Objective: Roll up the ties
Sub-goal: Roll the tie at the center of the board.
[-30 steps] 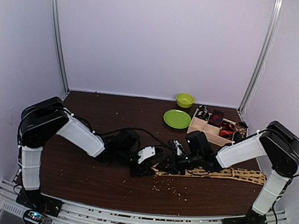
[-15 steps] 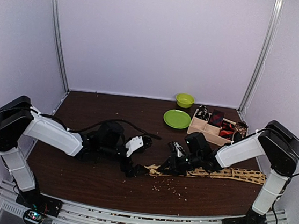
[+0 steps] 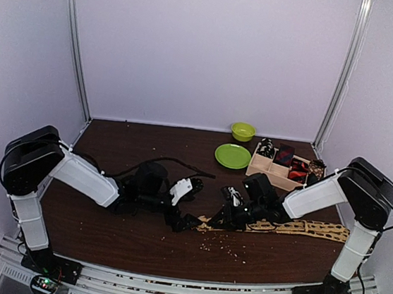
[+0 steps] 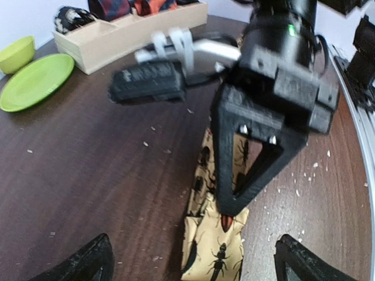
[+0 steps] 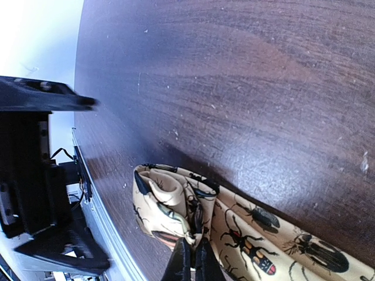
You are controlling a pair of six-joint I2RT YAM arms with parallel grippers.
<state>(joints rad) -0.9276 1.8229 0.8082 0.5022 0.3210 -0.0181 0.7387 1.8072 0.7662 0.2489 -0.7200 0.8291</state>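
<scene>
Tabletop [image 3: 125, 153]: left end effector [image 3: 191, 203] newly off tie [image 3: 301, 228]

The tabletop [image 5: 234, 76] is seen as dark, faintly glossy wood grain; the tie [image 5: 258, 246] as smooth printed cloth; the tray [image 4: 111, 41] as pale matt wood.

From my remote station I see the tie [image 5: 246, 246] pale tan, printed with black beetles, some touched with red, on a dark brown wood-grain table [image 3: 116, 230] flecked with pale crumbs [image 3: 225, 241]. The light-wood tray [image 3: 265, 170] shows a black-and-white patterned bundle [image 3: 266, 148], a navy-and-red bundle [image 3: 284, 155] and a red bundle [image 3: 297, 174]. Left of the tray sit a lime-green plate [image 3: 232, 156] and, farther back, a yellow-green bowl [image 3: 242, 131].
</scene>
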